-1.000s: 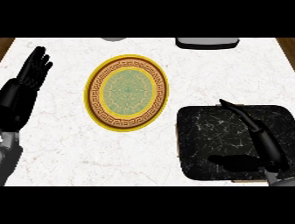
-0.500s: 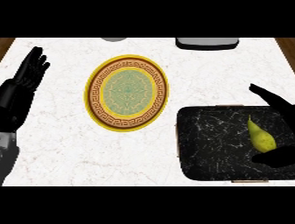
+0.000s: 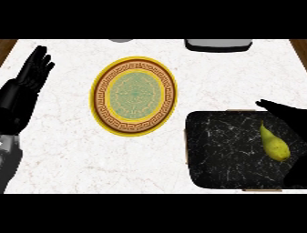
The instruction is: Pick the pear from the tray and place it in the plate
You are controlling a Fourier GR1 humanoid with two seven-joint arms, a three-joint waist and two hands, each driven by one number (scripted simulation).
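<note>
Pear lay on black tray, right hand cupped beside it, fingers apart, not clamped. Left hand rested open at worktop edge.

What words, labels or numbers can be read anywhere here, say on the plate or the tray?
None: no words, numbers or brand marks show anywhere.
The plate bears only a key-pattern border round a green middle, no letters.
The tray shows only white veining on black.
The pear and both hands, left and right, are unmarked.
The grey things at the counter's far edge show no print either.
</note>
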